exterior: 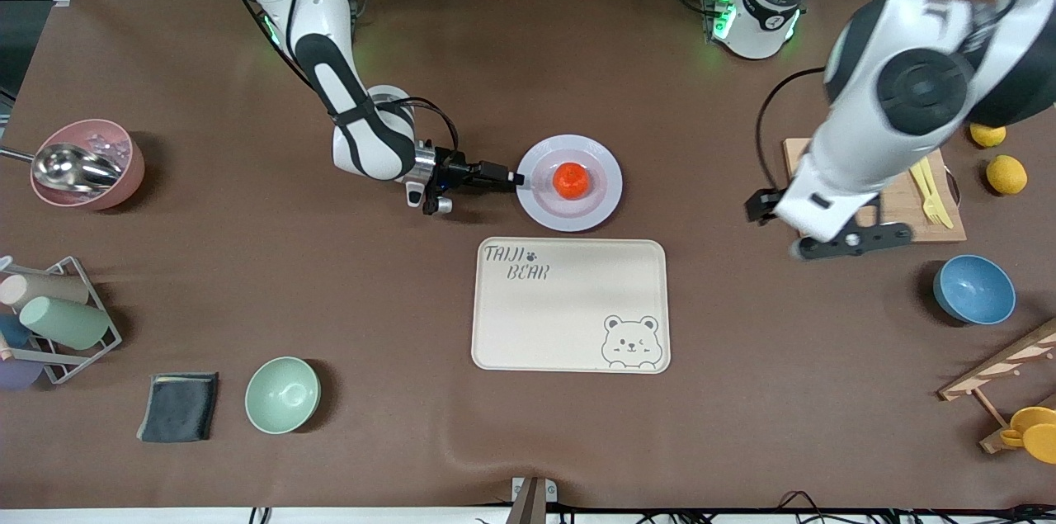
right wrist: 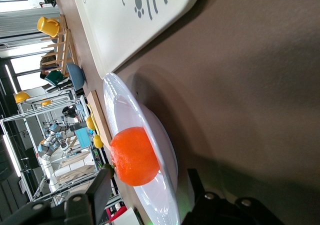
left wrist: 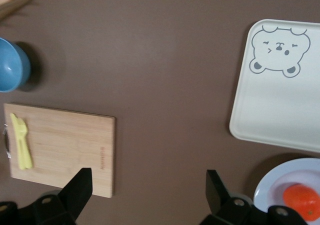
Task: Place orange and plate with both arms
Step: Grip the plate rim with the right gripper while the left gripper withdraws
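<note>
The white plate [exterior: 596,154] lies on the brown table, farther from the front camera than the bear-print tray [exterior: 569,318]. The orange [exterior: 571,180] sits in the plate's well. My right gripper [exterior: 505,177] is low at the plate's rim on the side toward the right arm's end of the table. In the right wrist view the gripper [right wrist: 146,185] is open, with one finger above the plate [right wrist: 120,100] and one below its rim, close to the orange [right wrist: 134,155]. My left gripper [exterior: 858,242] is open and empty [left wrist: 147,185] over bare table beside the wooden cutting board [exterior: 907,206].
A yellow fork lies on the cutting board [left wrist: 65,150]. A blue bowl [exterior: 973,289] and lemons [exterior: 1006,174] are at the left arm's end. A pink bowl [exterior: 87,165], a cup rack [exterior: 49,318], a dark cloth [exterior: 177,406] and a green bowl [exterior: 282,394] are at the right arm's end.
</note>
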Controlling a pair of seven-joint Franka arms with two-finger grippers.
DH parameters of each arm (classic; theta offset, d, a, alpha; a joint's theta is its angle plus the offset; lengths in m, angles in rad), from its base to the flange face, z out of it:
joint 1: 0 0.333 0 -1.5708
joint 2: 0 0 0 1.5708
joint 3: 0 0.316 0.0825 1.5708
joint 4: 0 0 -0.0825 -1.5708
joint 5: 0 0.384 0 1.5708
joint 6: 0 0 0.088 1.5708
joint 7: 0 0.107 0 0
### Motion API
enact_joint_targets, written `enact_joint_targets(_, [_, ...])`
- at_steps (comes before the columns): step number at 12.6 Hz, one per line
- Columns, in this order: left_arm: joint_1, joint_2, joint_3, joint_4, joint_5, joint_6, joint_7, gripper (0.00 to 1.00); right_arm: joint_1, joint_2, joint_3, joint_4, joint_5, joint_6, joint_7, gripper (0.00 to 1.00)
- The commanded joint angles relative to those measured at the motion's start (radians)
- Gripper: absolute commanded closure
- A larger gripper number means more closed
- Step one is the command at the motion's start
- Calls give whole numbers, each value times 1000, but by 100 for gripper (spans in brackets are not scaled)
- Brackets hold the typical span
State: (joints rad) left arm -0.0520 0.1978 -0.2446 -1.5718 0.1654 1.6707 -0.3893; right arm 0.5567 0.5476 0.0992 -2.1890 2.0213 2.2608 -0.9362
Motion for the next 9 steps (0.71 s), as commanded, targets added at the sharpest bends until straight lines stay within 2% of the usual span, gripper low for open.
enact_joint_targets(1, [-62,-116,152,-24,-79,-55,189,0,31,8,-7,15,59,6,-27,34])
enact_joint_targets(4, [-40,-219,208,-20,-142,-91,299,0,43,18,-7,25,63,8,-29,39])
enact_joint_targets(5, [-7,-241,199,-20,-145,-95,347,0,45,23,-7,25,63,8,-30,39])
enact_joint_targets(7, [9,-267,174,-19,-155,-187,463,0,55,29,-9,31,68,9,-35,43])
enact_joint_targets(9, [68,-270,104,-17,-158,-197,455,0,57,31,-7,31,73,13,-36,56])
